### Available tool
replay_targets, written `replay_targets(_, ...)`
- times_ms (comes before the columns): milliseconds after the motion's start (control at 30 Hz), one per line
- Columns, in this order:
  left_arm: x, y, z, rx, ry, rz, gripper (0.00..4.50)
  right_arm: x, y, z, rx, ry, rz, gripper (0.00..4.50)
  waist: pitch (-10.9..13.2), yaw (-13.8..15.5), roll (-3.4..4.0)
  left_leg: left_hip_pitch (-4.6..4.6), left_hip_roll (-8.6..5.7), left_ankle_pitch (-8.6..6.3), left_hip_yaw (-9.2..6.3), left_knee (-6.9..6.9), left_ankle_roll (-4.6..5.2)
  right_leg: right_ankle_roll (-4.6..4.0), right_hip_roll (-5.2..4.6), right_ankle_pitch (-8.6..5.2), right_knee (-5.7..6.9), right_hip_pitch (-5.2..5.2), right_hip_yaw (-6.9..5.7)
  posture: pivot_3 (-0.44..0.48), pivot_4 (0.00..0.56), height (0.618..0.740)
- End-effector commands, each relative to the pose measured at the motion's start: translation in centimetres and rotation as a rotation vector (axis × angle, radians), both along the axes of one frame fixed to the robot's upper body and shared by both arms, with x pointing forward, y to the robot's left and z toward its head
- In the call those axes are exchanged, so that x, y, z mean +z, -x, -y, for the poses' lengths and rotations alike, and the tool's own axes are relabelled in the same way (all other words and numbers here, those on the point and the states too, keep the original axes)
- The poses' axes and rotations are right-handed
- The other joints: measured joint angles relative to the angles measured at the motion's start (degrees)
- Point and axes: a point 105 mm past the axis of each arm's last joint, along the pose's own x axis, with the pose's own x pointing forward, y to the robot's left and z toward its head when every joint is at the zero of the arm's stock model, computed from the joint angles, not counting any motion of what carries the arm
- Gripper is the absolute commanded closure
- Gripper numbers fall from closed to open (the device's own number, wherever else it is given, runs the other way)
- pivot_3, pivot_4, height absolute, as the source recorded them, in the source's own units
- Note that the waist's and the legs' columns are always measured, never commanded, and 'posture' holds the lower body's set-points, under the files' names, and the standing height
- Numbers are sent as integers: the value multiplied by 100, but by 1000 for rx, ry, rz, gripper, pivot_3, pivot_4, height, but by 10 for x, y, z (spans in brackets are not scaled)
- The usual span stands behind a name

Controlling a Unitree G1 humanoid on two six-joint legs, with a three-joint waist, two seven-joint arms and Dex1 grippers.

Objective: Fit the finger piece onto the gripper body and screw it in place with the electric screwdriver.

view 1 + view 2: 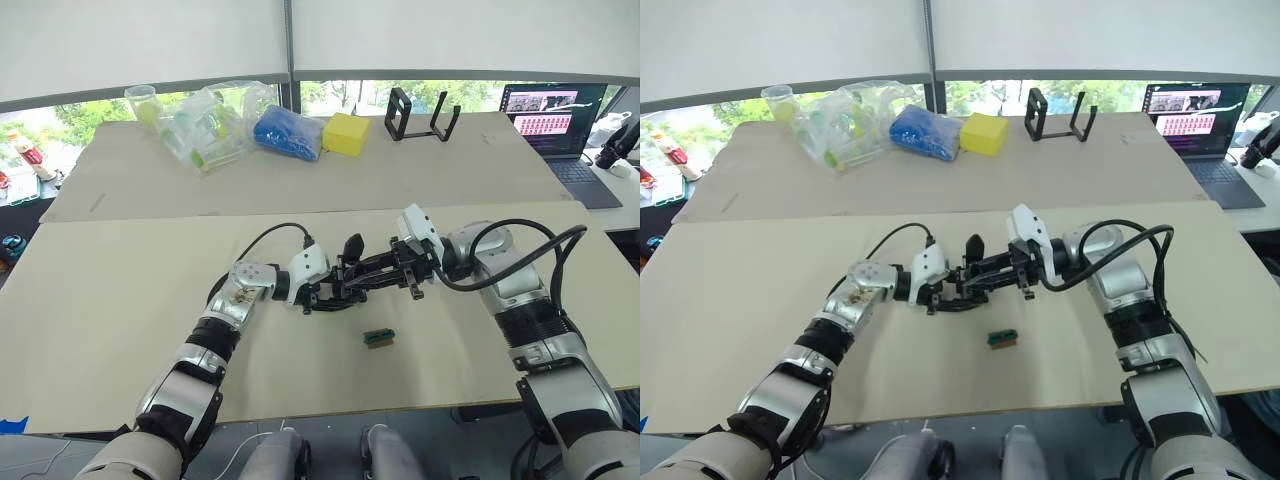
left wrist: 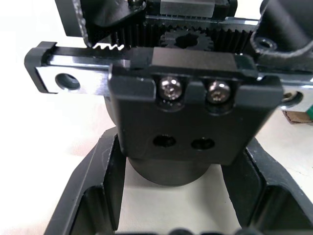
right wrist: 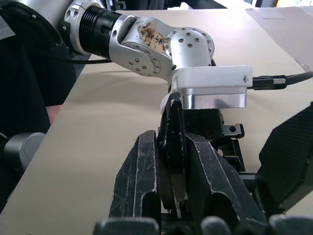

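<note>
The gripper body (image 2: 195, 122), a chunky black block on a round base, stands on the table at mid-front. Its upright pointed finger (image 1: 352, 245) sticks up. My left gripper (image 1: 322, 296) reaches in from the left and is shut around the round base. From the right, my right gripper (image 1: 362, 280) meets it, shut on the thin black finger piece (image 3: 171, 147). The piece is held against the top of the body, just below the left wrist's white camera housing (image 3: 211, 88). The electric screwdriver is out of view.
A tiny green-and-tan block (image 1: 378, 338) lies just in front of the grippers. At the back stand a black open-frame stand (image 1: 420, 115), a yellow block (image 1: 346, 133), a blue bag (image 1: 288, 132) and clear plastic bags (image 1: 205, 125). A laptop (image 1: 555, 115) sits far right.
</note>
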Motion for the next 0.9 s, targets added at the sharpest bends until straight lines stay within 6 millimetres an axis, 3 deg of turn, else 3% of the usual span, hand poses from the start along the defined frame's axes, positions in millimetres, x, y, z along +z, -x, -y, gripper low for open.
replay_targets(33,5,2,-1,-27,2,14,2230,-52,-1,9,-77,232,-153,4170,-9,-6,0,0,0,0,0,0,0,0,0,0,0,0,0,0,150,740)
replay_targets(333,7,1,2,-24,16,16,2230,-58,-12,16,-294,241,-277,4170,-99,-25,-7,1,3,-6,-5,-4,-2,0,-16,0,0,-1,0,0,150,740)
replay_targets(500,7,0,1,-16,17,17,2230,-68,-2,24,-224,314,-246,4170,-119,-42,-6,4,4,-8,-7,-4,-2,-1,-19,0,-2,1,3,0,150,740)
replay_targets(900,6,2,0,-14,22,13,2230,-76,6,19,-109,359,-252,4170,-122,-53,-5,13,4,-12,-8,-6,1,-1,-19,-1,-5,9,4,0,150,740)
